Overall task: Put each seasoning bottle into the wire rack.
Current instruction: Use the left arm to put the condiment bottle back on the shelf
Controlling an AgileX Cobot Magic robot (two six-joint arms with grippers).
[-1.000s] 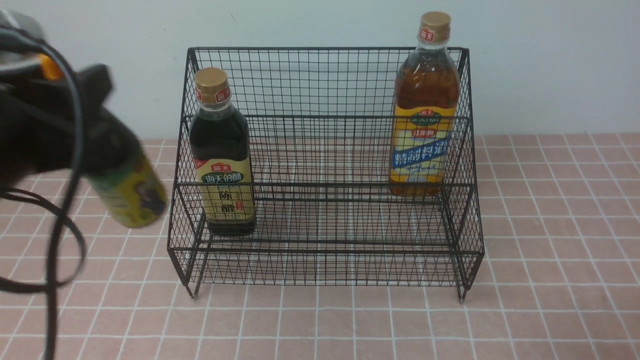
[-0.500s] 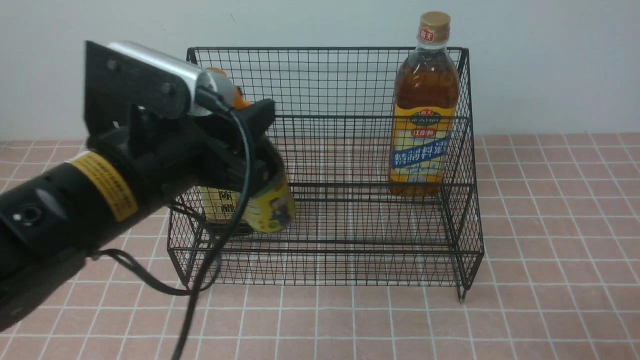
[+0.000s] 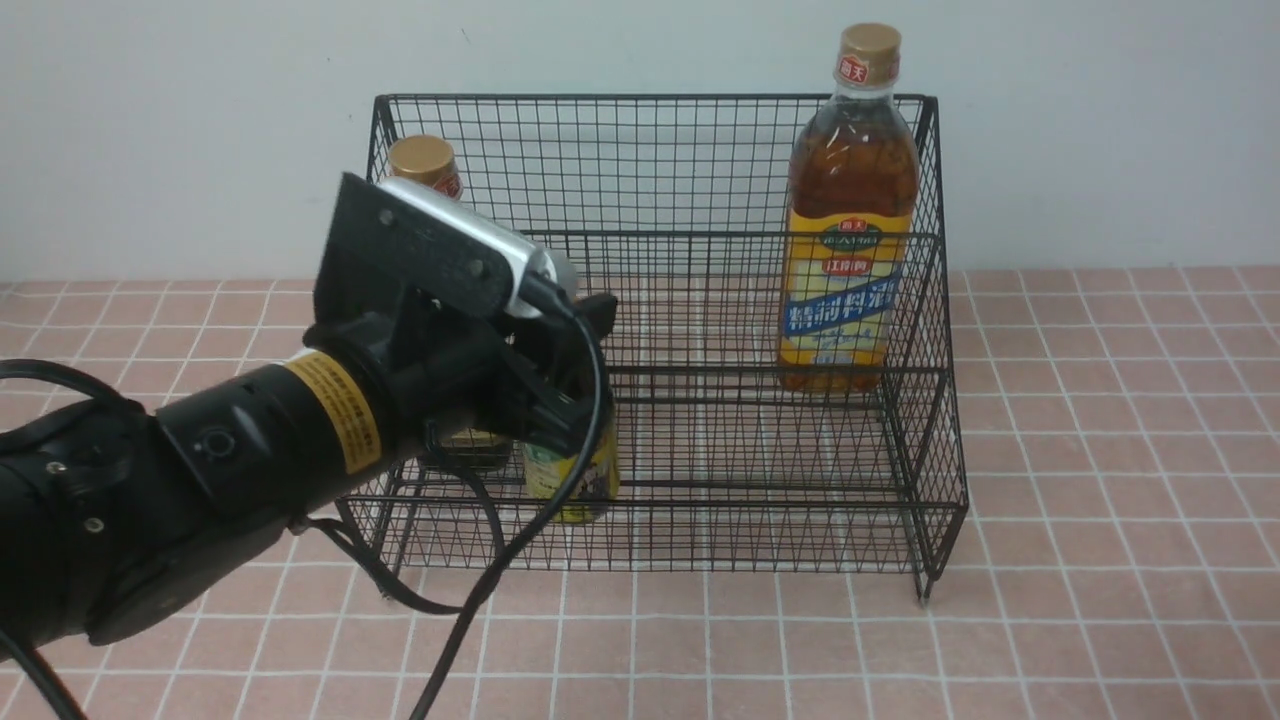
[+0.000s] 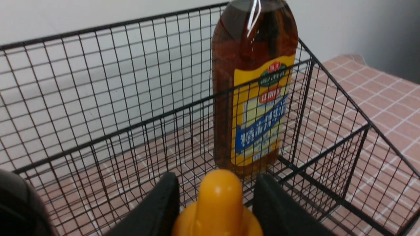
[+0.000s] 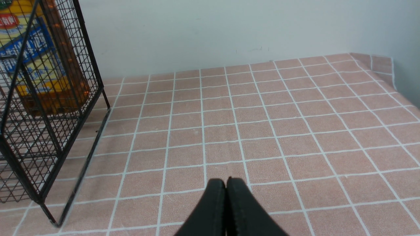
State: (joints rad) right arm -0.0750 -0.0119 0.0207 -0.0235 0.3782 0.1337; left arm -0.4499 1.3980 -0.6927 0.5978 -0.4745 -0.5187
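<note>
While the left gripper (image 4: 217, 183) clamps the small dark orange-nozzled bottle (image 3: 575, 485) inside the lower tier of the black wire-mesh rack (image 3: 700, 520), the right gripper (image 5: 226, 183) hangs pinched together, empty, over the pink tiled tabletop (image 5: 295, 131).

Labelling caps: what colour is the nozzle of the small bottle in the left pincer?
Orange-yellow nozzle, clearest in the left wrist view.
</note>
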